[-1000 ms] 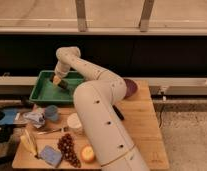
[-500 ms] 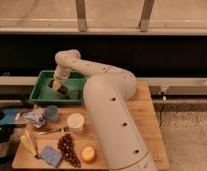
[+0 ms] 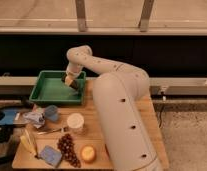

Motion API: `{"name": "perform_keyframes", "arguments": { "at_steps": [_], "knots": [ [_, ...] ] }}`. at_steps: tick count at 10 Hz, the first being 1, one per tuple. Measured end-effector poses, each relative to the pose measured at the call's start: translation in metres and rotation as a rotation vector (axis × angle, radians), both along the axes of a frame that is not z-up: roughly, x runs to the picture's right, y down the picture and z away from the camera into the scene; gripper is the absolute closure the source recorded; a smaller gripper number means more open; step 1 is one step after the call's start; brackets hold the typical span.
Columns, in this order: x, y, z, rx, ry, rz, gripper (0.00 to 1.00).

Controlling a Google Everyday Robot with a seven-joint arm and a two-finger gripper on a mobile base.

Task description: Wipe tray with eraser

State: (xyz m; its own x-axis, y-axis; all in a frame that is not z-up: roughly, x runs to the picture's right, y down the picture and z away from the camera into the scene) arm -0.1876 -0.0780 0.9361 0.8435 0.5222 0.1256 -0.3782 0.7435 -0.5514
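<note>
Gripper (image 3: 71, 79) reaches down at the right inner edge of the green tray (image 3: 47, 90), closed on the tan eraser (image 3: 70, 81) and holding it low against the tray's sloping side, apparently to rub its dark underside across the plastic.

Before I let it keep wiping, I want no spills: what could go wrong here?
The gripper holds the eraser right against the green tray's right wall, so a stroke could ride over the rim or shove the tray. The arm also stands beside the white cup and grapes; swinging low might knock them.
</note>
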Motion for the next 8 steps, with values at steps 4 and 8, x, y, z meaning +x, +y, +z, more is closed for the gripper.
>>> {"name": "perform_keyframes", "arguments": {
  "at_steps": [4, 8],
  "knots": [
    [-0.047, -0.02, 0.022, -0.004, -0.037, -0.052, 1.0],
    [-0.093, 0.006, -0.006, -0.019, -0.117, -0.162, 1.0]
  ]
}}
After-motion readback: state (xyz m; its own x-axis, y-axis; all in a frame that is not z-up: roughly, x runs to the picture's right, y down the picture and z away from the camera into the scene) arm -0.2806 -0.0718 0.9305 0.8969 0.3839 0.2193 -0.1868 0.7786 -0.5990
